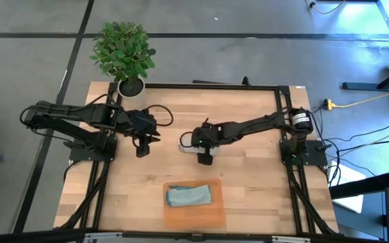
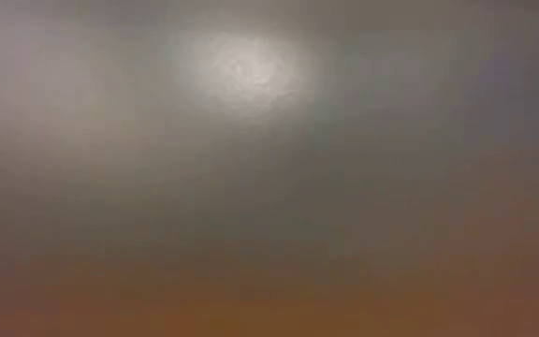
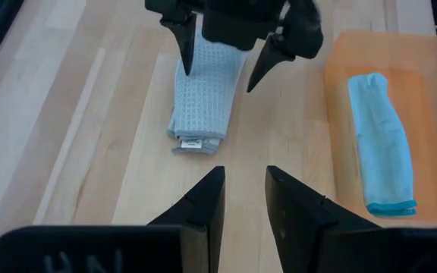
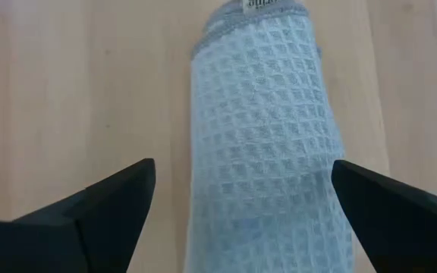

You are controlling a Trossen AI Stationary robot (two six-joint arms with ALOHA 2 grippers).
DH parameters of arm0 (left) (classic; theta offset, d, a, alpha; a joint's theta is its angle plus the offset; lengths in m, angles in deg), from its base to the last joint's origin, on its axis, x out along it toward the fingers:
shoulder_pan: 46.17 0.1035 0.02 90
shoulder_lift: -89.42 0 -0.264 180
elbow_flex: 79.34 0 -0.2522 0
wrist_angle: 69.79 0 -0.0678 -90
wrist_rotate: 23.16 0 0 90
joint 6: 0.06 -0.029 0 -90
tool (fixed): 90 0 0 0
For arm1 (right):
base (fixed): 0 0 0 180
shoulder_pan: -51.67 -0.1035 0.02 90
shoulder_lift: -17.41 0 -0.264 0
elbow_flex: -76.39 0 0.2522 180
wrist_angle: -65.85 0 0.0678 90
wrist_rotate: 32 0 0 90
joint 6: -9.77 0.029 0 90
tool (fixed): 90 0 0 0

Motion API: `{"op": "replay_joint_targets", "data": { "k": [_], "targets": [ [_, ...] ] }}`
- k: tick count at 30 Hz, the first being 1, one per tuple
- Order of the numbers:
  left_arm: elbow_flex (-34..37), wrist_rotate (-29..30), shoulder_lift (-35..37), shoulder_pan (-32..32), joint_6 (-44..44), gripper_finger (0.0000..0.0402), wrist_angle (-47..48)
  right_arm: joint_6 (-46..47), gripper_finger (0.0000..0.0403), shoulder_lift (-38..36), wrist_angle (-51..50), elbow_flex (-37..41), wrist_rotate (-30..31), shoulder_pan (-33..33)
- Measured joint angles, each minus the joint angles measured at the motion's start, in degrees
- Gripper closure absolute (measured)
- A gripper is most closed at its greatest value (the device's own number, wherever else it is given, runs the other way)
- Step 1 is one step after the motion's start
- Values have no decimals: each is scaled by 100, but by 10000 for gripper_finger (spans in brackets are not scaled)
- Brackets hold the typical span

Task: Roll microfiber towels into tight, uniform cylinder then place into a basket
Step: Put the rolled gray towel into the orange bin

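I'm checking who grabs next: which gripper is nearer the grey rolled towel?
Right. The right gripper hangs directly over the grey towel, fingers open on either side of it. The left gripper waits off to its side, apart from it.

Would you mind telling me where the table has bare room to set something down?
Free: wood right of the orange tray toward the frame, and left of it. Crowded: mid-table, where the right end effector straddles the grey towel, left end effector nearby.
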Motion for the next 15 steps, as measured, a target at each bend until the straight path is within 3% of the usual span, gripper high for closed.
{"op": "replay_joint_targets", "data": {
  "k": [15],
  "targets": [
    [0,1,2,0,0,316,-26,-95,4,650,245,-4,-367,232]
  ]
}}
